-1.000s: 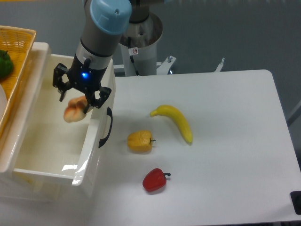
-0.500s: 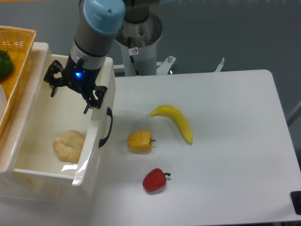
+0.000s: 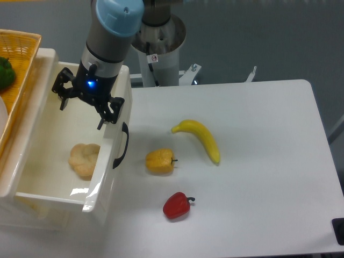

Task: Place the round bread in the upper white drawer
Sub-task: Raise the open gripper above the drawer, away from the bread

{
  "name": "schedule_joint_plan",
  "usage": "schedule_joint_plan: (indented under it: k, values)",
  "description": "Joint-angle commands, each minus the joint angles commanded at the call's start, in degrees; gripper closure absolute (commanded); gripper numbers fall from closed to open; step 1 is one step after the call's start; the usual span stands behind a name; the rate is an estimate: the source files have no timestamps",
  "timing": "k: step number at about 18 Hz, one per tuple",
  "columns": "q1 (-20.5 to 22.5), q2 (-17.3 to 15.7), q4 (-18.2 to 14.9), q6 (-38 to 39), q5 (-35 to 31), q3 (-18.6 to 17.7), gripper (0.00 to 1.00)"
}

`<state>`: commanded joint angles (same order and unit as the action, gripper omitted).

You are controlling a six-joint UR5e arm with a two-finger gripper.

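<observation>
The round bread (image 3: 84, 159) is a pale tan lumpy bun lying inside the upper white drawer (image 3: 40, 201), close to its right wall. The drawer is pulled open and has a black curved handle (image 3: 122, 145) on its front. My gripper (image 3: 82, 112) hangs above the drawer's back part, open and empty, with its fingers spread. It is above the bread and apart from it.
A yellow bell pepper (image 3: 159, 161), a banana (image 3: 200, 137) and a red pepper (image 3: 177, 205) lie on the white table right of the drawer. A woven orange-yellow basket (image 3: 19, 64) with a green vegetable (image 3: 5, 72) sits at the far left.
One second ago the gripper held the bread above the drawer. It opened and the bread dropped into the drawer, then shifted slightly toward the right wall. The gripper barely moved.
</observation>
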<state>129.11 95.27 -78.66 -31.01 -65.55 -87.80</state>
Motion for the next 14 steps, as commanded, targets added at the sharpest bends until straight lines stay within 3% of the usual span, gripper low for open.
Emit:
schedule_joint_plan:
  k: [3,14]
  values:
    - [0.2,0.0,-0.3,-3.6,-4.6,-0.3,0.00]
    - [3.1,-0.2,-0.2,-11.5,-10.2,-0.3,0.00]
